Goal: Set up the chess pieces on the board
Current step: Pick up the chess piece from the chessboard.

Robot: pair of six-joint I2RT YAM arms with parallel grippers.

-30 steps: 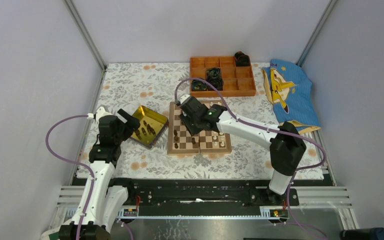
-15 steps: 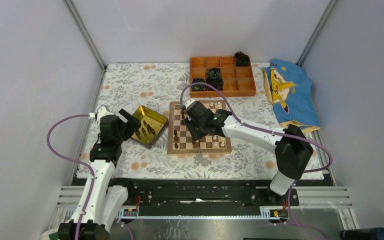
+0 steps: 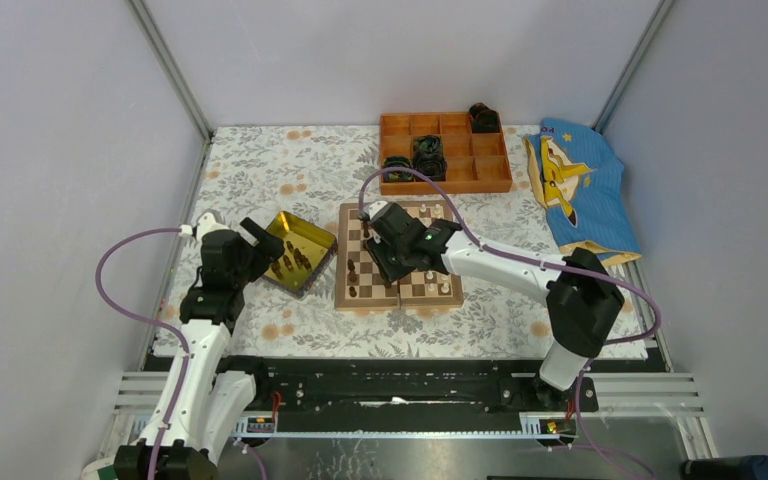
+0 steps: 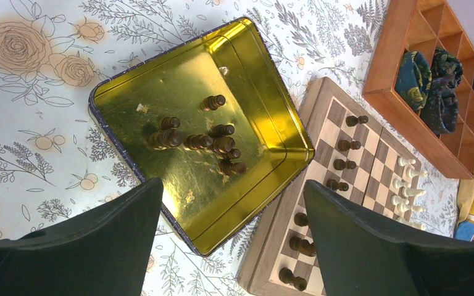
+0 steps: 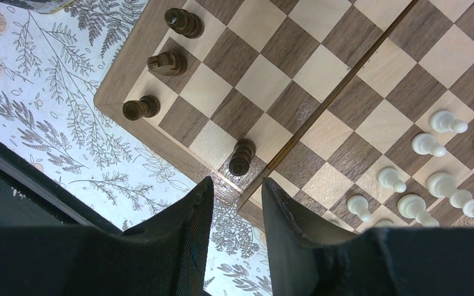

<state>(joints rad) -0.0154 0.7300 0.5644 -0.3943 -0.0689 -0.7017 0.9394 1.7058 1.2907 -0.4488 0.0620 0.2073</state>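
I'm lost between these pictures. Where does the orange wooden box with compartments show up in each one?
Top external: the orange compartmented box sits at the far middle of the table, just beyond the chessboard.
Left wrist: the box fills the top right corner.
Right wrist: not in it.
Shared landmark: the chessboard, visible in all three views.

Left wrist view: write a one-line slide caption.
Open left end effector above gold tray holding dark chess pieces, beside the board.

Bright, even light; glare on the tray (image 4: 179, 74).
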